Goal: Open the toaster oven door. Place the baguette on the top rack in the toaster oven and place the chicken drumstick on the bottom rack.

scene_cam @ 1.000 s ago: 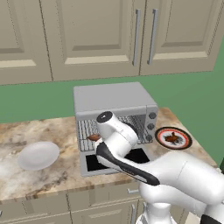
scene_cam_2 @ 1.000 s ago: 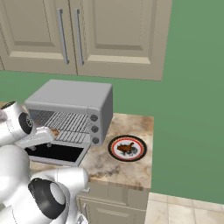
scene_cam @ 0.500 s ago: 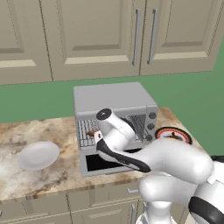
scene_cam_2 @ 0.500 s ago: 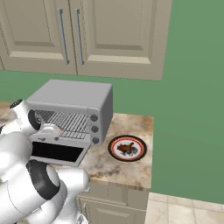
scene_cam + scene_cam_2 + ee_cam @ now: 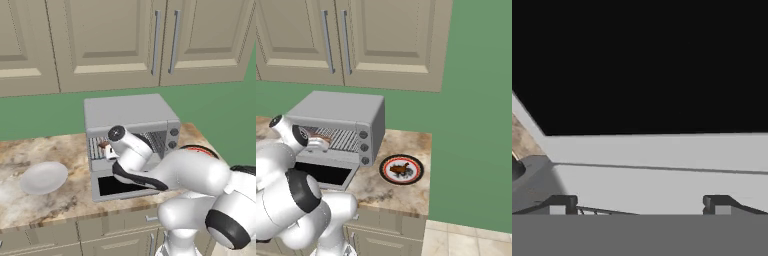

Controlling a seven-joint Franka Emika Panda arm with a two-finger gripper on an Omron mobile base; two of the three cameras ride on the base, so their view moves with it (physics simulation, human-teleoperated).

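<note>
On the bench, toaster oven door (image 5: 125, 186) lies open; released hand (image 5: 640, 204) empty; chicken drumstick (image 5: 401, 169) remains plated.

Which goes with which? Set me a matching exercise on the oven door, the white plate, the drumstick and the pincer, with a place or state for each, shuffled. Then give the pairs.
Things:
1. oven door
2. white plate
3. drumstick
4. pincer

Places or states:
A. bare, on the counter left of the oven
B. open, nothing between its tips
C. folded down
D. on the red-rimmed plate

Pairs: 1-C, 2-A, 3-D, 4-B
</note>
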